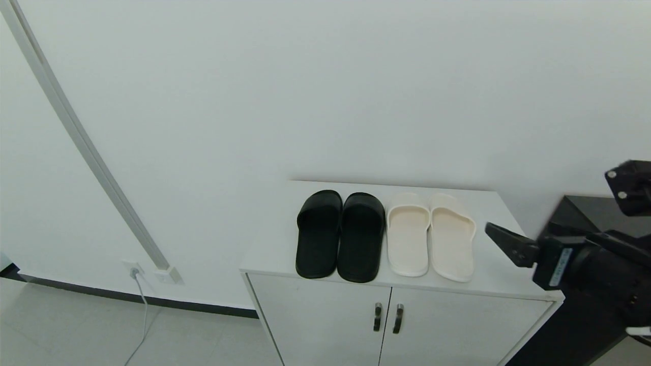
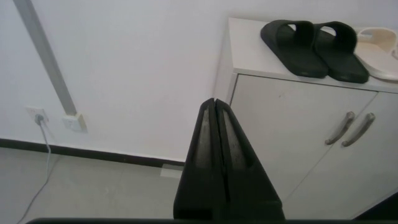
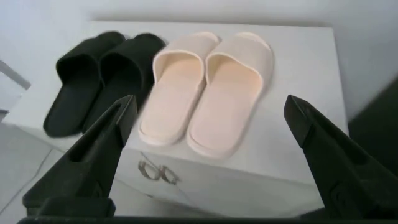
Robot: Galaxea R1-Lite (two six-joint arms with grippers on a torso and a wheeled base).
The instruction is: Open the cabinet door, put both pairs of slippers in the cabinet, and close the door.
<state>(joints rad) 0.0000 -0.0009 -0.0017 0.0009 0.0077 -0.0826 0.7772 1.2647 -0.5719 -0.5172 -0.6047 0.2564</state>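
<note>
While the cabinet doors sit closed, you have black slippers and cream slippers on top; right gripper fingers apart, left gripper fingers together.

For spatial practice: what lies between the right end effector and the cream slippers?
Bare white cabinet top separates the right end effector from the cream slippers, per the head view.

We count four slippers on cabinet: two black slippers left, two cream slippers right, so two pairs. One cabinet, two doors, two handles, one per door. On wall, far left, we count one conduit, one socket, one cable. Two pincers: left pincer, right pincer.
</note>
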